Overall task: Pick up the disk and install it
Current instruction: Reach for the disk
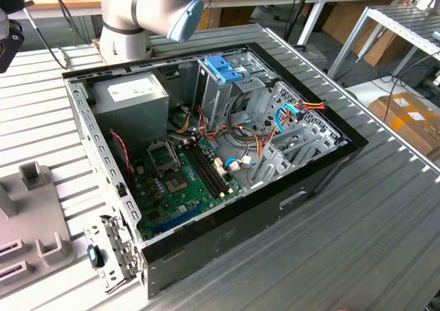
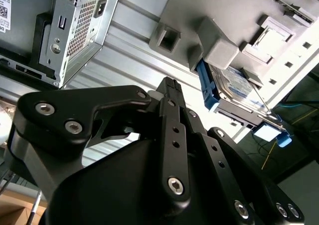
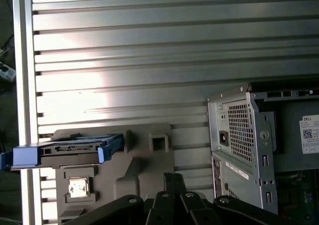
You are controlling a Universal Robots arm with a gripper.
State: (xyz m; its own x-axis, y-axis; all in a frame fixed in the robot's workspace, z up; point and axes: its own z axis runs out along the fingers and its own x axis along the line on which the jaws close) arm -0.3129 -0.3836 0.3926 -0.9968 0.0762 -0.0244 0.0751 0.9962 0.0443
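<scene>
The disk [image 3: 70,150] is a flat silver drive in a blue plastic frame, held on edge in a slot of a grey fixture [image 3: 144,160] on the ribbed metal table. In the second wrist view the disk [image 2: 232,83] shows its white-and-blue label, with the fixture [image 2: 219,48] around it. My black gripper [image 3: 174,177] hovers above the fixture, apart from the disk, its fingers shut with nothing between them. The gripper [image 2: 172,83] also appears in the second wrist view. The open computer case [image 1: 206,153] lies on its side beside the fixture [image 1: 34,208].
Inside the case are a grey power supply [image 1: 130,94], a metal drive cage with a blue top [image 1: 223,70], the green motherboard [image 1: 179,180] and loose cables [image 1: 289,118]. The case's rear panel [image 3: 239,135] stands close to the fixture. The arm's base [image 1: 130,15] rises behind the case.
</scene>
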